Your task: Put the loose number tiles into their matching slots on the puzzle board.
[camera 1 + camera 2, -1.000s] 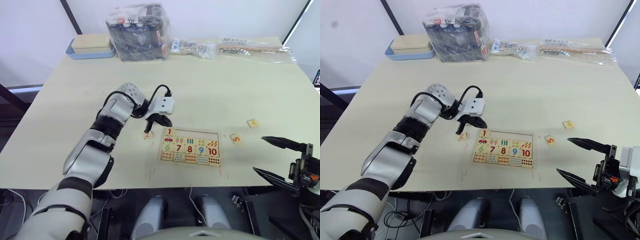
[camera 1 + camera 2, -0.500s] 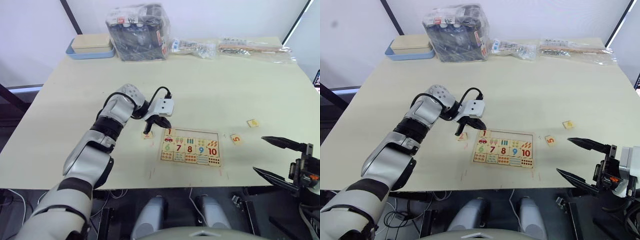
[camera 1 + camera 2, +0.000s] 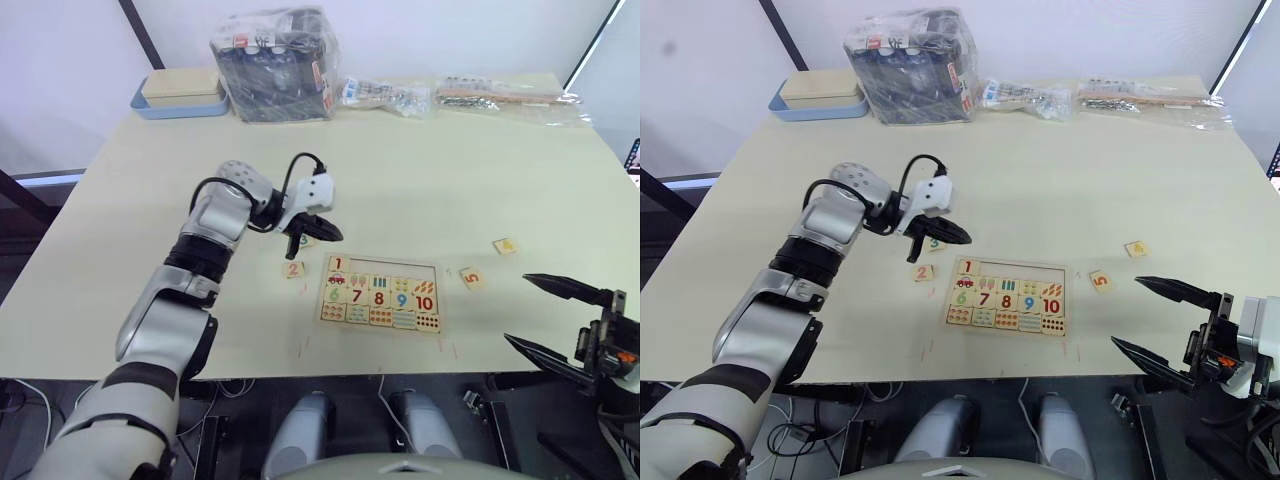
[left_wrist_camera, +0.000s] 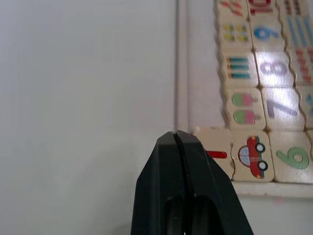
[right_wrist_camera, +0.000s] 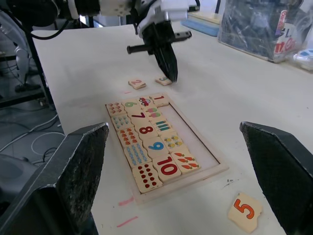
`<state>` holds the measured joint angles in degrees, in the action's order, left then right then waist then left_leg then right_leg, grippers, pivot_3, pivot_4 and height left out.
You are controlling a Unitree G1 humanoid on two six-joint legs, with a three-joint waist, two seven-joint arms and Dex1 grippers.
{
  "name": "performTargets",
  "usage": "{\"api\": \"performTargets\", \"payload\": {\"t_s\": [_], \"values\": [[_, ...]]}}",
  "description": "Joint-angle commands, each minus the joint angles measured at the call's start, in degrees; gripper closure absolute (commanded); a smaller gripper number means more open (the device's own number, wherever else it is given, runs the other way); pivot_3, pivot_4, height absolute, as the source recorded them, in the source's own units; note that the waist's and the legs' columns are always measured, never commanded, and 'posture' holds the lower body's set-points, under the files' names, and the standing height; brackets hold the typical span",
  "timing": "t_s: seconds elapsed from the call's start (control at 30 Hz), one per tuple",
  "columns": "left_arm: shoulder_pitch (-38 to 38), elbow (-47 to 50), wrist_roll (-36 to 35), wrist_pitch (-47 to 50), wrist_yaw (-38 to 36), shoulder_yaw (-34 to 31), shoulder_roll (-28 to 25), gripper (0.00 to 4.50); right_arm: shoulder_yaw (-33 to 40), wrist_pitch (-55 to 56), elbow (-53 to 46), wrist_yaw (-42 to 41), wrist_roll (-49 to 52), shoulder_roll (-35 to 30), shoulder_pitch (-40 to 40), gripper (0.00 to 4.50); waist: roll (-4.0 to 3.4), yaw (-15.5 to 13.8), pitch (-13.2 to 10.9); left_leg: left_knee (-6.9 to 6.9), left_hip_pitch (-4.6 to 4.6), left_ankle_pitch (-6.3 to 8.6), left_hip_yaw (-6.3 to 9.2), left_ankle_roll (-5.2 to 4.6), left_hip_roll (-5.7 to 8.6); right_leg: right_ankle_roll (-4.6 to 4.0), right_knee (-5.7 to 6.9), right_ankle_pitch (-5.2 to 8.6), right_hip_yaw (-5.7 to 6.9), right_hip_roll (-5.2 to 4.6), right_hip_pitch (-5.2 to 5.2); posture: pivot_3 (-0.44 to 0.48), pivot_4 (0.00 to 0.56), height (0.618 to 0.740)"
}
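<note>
Just beyond the puzzle board's (image 3: 381, 294) far-left corner, the left hand (image 3: 322, 231) hovers over the table (image 3: 450, 170), its two black fingers pressed together with nothing between them. Tile 3 (image 3: 936, 243) lies on the table just left of the fingertips; contact cannot be judged. Tile 2 (image 3: 293, 269) lies near, on the robot's side of this hand, just left of the board. Tile 1 (image 3: 339, 264) sits in the board's leftmost slot, close to the fingertips; the other slots (image 3: 395, 268) of that row are bare. Right hand (image 3: 560, 320) hangs off the table's near edge, fingers spread wide, empty. Tile 5 (image 3: 471, 278) lies ahead of it, beside the board's right rim; tile 4 (image 3: 505, 246) further out.
</note>
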<state>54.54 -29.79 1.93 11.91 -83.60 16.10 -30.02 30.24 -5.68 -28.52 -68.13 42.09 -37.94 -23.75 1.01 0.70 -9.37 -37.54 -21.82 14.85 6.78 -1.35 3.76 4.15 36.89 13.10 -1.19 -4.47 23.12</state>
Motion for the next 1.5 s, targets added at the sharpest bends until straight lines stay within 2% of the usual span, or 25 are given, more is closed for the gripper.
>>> {"api": "performTargets", "payload": {"t_s": [0.03,0.2,0.27,0.37,0.47,0.73,0.97,1.1,1.27,1.3,1.33,1.5], "values": [[-2.03,9.36,-6.10,9.67,3.78,-6.71,-1.35,4.48,1.19,1.70,-1.93,1.66,0.26,1.01,-0.01,0.00,-0.01,0.00,0.01,0.00,0.00,0.00,0.00,0.00,0.01,0.00,0.01,0.00,0.00,0.00,0.00,0.000,0.150,0.740],[-5.85,19.55,-11.96,21.67,11.54,-13.92,-2.32,4.48,1.51,2.12,-2.33,4.82,0.16,2.43,0.58,0.00,-0.02,-0.04,0.01,0.00,0.01,-0.01,0.04,0.02,-0.01,-0.01,0.02,0.00,0.00,-0.01,0.01,0.000,0.150,0.740],[-8.09,22.72,-14.53,25.83,16.57,-18.63,-1.93,4.48,1.45,2.58,-2.74,8.38,-1.60,3.49,1.57,0.00,-0.02,-0.11,0.02,0.00,0.01,-0.01,0.04,0.02,-0.01,-0.01,0.02,-0.01,0.00,-0.01,0.01,0.000,0.150,0.740],[-13.47,27.97,-17.13,25.79,25.68,-26.14,0.71,4.48,1.86,0.85,-3.99,13.22,-0.75,4.73,1.99,0.00,-0.06,-0.12,0.05,0.00,0.05,-0.04,0.04,0.08,-0.02,-0.02,0.04,0.00,-0.04,-0.04,0.01,0.000,0.150,0.740],[-17.78,34.15,-19.76,28.41,31.38,-29.61,2.03,4.48,2.38,-1.43,-4.88,15.21,1.75,4.20,1.77,0.00,-0.06,-0.12,0.05,0.01,0.04,-0.14,0.03,0.27,-0.03,-0.02,0.03,-0.01,-0.09,-0.07,0.02,0.000,0.150,0.740],[-32.81,44.63,-27.08,27.83,35.81,-35.79,1.38,4.48,3.01,-2.17,-3.48,14.30,2.82,2.89,1.61,0.00,-0.06,-0.57,0.08,0.03,0.07,-0.02,-0.05,0.07,-0.02,-0.03,0.02,-0.02,-0.11,-0.09,0.02,0.000,0.150,0.740],[-41.78,47.56,-31.99,27.18,35.78,-38.85,-0.42,4.48,4.41,-1.53,-1.31,12.83,2.10,3.48,-0.71,0.00,-0.07,-1.50,0.09,0.03,0.07,0.00,-0.10,0.04,-0.03,-0.04,-0.02,-0.02,-0.13,-0.10,0.02,0.000,0.150,0.740],[-46.66,48.72,-35.30,26.66,34.46,-40.73,-2.13,3.29,5.65,-0.41,0.65,10.76,1.40,3.46,-2.79,0.00,-0.12,-1.52,0.12,0.11,0.08,0.00,-0.17,0.04,-0.05,-0.05,-0.06,-0.01,-0.18,-0.11,0.04,0.000,0.150,0.740],[-51.62,47.65,-36.48,24.09,32.53,-41.37,-4.57,0.85,6.81,1.61,3.51,8.40,0.46,3.61,-4.66,0.00,-0.14,-1.50,0.15,0.11,0.11,0.01,-0.19,0.03,-0.07,-0.06,-0.06,0.00,-0.18,-0.11,0.02,0.000,0.150,0.740],[-52.35,47.33,-36.54,23.54,31.89,-41.43,-5.09,0.57,7.04,1.74,3.84,8.06,0.56,3.57,-4.89,0.00,-0.14,-1.53,0.15,0.11,0.11,0.01,-0.20,0.03,-0.07,-0.07,-0.06,0.00,-0.18,-0.11,0.02,0.000,0.150,0.740],[-52.83,47.02,-36.62,23.16,31.33,-41.48,-5.50,0.04,7.21,1.83,4.01,7.84,0.67,3.52,-5.02,0.00,-0.14,-1.52,0.15,0.11,0.10,0.01,-0.19,0.03,-0.08,-0.06,-0.07,0.00,-0.17,-0.11,0.02,0.000,0.150,0.740],[-54.30,45.70,-37.35,21.68,29.20,-41.37,-7.56,0.04,7.84,2.62,4.89,6.55,0.58,3.29,-6.12,0.00,-0.15,-1.54,0.16,0.12,0.09,0.01,-0.21,0.03,-0.08,-0.07,-0.10,0.00,-0.19,-0.13,0.03,0.000,0.150,0.740]]}}
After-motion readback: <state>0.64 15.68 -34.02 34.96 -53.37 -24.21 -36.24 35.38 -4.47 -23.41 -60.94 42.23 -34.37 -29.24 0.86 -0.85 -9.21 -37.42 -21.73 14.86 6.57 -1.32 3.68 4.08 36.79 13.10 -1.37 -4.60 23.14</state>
